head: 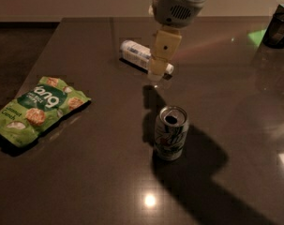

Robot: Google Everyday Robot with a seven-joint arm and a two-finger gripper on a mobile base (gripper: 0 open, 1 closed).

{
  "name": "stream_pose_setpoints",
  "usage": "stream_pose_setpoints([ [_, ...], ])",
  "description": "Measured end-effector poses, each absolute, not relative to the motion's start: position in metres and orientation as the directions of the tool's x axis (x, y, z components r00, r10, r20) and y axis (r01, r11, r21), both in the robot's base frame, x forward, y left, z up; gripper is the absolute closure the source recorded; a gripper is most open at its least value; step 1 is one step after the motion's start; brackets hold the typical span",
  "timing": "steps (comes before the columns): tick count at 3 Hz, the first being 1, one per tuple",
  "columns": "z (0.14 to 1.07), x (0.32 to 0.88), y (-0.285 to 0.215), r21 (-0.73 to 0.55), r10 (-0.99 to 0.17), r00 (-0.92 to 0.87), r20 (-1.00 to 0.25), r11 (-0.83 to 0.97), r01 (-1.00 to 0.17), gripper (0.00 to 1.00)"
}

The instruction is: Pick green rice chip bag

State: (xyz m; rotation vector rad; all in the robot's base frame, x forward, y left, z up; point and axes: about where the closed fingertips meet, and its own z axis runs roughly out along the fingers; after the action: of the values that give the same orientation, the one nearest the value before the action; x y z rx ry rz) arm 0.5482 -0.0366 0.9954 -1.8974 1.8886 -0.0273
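The green rice chip bag (38,108) lies flat at the table's left edge, bright green with a dark-green patch, white lettering and tan chip pictures. My gripper (156,69) hangs from the top of the view above the table's middle, far to the right of the bag, its cream fingers pointing down over the clear plastic bottle (140,55). It holds nothing. A silver-green soda can (171,132) stands upright in front of the gripper.
The dark table (235,107) fills the view; its left edge runs diagonally past the bag. A dark object (280,27) and a green patch (257,35) sit at the far right. The arm casts a broad shadow to the lower right.
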Motion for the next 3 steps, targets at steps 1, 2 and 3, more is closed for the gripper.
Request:
stream_pose_setpoints([
  [1, 0.978, 0.525, 0.024, -0.362, -0.949, 0.178, -0.261, -0.075, -0.929, 0.00],
  [2, 0.965, 0.512, 0.057, -0.368, -0.938, 0.255, -0.233, -0.158, -0.916, 0.00],
  [3, 0.954, 0.508, 0.094, -0.331, -0.892, 0.397, -0.218, -0.315, -0.889, 0.00],
])
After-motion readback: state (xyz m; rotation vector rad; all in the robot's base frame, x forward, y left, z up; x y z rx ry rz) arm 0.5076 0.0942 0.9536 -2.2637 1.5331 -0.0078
